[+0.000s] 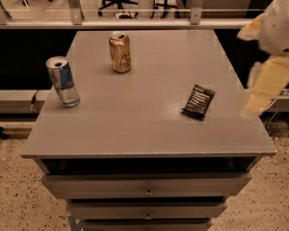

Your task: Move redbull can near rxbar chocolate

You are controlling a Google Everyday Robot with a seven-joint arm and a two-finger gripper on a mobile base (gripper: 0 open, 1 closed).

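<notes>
The redbull can, slim and silver with blue panels, stands upright near the left edge of the grey tabletop. The rxbar chocolate, a flat black wrapper with white text, lies on the right side of the table. My gripper, cream-coloured, hangs in the air beyond the table's right edge. It is to the right of the rxbar, far from the redbull can, and it holds nothing.
A shorter gold can stands upright at the back centre-left of the table. Drawers sit below the tabletop. A rail with posts runs behind the table, and office chairs stand beyond it.
</notes>
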